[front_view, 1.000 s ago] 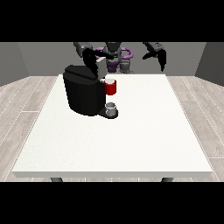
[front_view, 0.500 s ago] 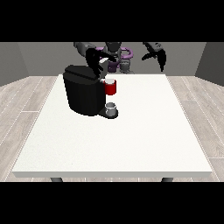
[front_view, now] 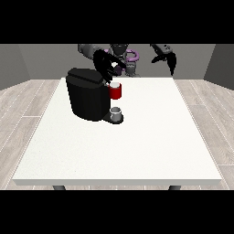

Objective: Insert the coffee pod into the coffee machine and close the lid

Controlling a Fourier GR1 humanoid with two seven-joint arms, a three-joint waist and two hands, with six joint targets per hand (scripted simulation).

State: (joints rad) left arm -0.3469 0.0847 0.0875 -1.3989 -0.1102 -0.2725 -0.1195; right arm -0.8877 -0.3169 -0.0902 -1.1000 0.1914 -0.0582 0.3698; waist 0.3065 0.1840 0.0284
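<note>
A black coffee machine (front_view: pixel 87 96) stands on the white table (front_view: pixel 137 146), left of centre. Its red pod holder (front_view: pixel 116 93) juts out at the front and shows a pale top (front_view: pixel 115 85), which may be the coffee pod. A small grey cup (front_view: pixel 116 114) sits on the machine's base below it. The hand at the view's left (front_view: pixel 106 67) hovers just above the machine's front top, fingers reaching down towards the red holder, with nothing visibly held. The hand at the view's right (front_view: pixel 167 57) hangs raised over the table's far edge, fingers relaxed and empty.
The robot's torso (front_view: pixel 123 57), with purple parts, stands behind the table's far edge. Wooden floor surrounds the table on both sides.
The hand at the view's left has moved to the view's right and slightly down, from behind the machine to just over its red holder. The other hand has barely shifted.
</note>
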